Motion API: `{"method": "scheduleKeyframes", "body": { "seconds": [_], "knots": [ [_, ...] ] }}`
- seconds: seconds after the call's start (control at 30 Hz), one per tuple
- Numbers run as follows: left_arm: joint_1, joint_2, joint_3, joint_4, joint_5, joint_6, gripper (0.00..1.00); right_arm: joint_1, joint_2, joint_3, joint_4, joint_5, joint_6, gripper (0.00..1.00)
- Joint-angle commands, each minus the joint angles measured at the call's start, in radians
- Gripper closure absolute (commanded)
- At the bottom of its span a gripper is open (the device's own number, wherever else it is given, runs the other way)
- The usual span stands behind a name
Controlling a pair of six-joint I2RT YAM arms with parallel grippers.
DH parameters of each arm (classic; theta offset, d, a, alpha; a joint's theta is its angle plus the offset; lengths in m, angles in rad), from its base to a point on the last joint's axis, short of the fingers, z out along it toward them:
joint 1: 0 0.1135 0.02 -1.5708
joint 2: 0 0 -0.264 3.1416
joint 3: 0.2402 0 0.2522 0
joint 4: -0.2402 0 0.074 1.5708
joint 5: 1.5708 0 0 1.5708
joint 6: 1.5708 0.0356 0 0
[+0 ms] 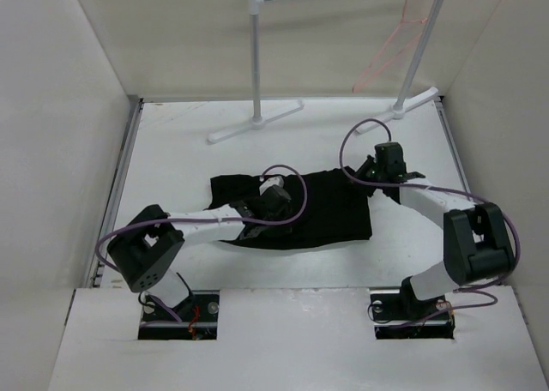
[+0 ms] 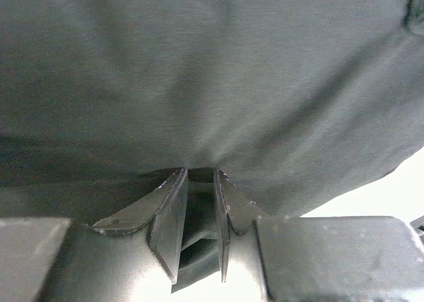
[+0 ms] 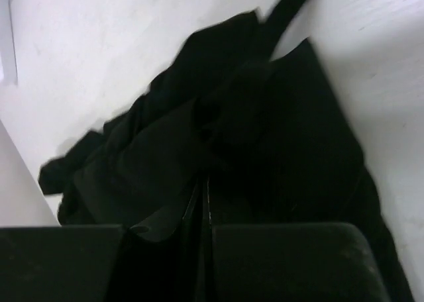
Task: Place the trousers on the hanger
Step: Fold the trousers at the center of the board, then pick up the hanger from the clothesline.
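From above, we see the trousers (image 1: 330,211) lying on the table (image 1: 189,151) between both arms. The hanger (image 1: 390,52) hangs on the rack (image 1: 256,57) at the back, well apart from them. In the left wrist view, the left gripper (image 2: 201,176) is narrow and pinches the cloth. In the right wrist view, the right gripper (image 3: 205,189) is nearly closed on a black fold.
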Motion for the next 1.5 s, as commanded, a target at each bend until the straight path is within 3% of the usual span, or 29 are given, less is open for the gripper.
{"method": "scheduleKeyframes", "body": {
  "seconds": [0.0, 0.2, 0.33, 0.57, 0.7, 0.8, 0.9, 0.97, 1.03, 1.1, 1.2, 1.27, 1.47],
  "knots": [
    [0.015, -0.054, -0.040, -0.004, -0.013, -0.015, 0.79, -0.049, 0.041, -0.018, 0.256, -0.015, 0.074, 0.91],
    [0.064, -0.138, -0.144, -0.030, -0.015, -0.040, 0.79, -0.066, 0.164, -0.049, 0.289, -0.003, 0.185, 0.90],
    [0.125, -0.247, -0.189, -0.088, -0.013, -0.051, 0.76, -0.060, 0.167, -0.037, 0.273, -0.010, 0.189, 0.83],
    [0.202, -0.460, -0.072, -0.231, -0.001, -0.046, 0.61, -0.052, -0.101, 0.002, 0.094, -0.001, 0.119, 0.45],
    [0.268, -0.481, -0.028, -0.234, 0.007, -0.034, 0.60, -0.054, -0.243, 0.040, -0.029, -0.007, 0.051, 0.37],
    [0.332, -0.442, -0.014, -0.220, -0.004, 0.015, 0.60, -0.054, -0.287, 0.118, -0.098, -0.014, -0.016, 0.43],
    [0.389, -0.332, 0.031, -0.151, 0.005, 0.049, 0.59, -0.054, -0.286, 0.256, -0.133, -0.030, -0.099, 0.72],
    [0.395, -0.242, 0.070, -0.093, 0.014, 0.060, 0.60, -0.066, -0.263, 0.363, -0.152, -0.043, -0.131, 0.85],
    [0.401, -0.162, 0.097, -0.055, 0.027, 0.061, 0.60, -0.093, -0.228, 0.469, -0.164, -0.052, -0.150, 0.85],
    [0.416, -0.110, 0.095, -0.035, 0.034, 0.061, 0.61, -0.124, -0.169, 0.575, -0.162, -0.055, -0.160, 0.78],
    [0.470, -0.064, 0.057, -0.021, 0.013, 0.063, 0.62, -0.161, -0.050, 0.735, -0.167, -0.066, -0.173, 0.54],
    [0.514, -0.050, 0.031, -0.019, -0.001, 0.060, 0.63, -0.175, 0.030, 0.827, -0.175, -0.067, -0.177, 0.45],
    [0.652, -0.074, -0.040, -0.019, -0.041, 0.080, 0.63, -0.193, 0.292, 1.113, -0.204, -0.118, -0.194, 0.40]
  ]
}}
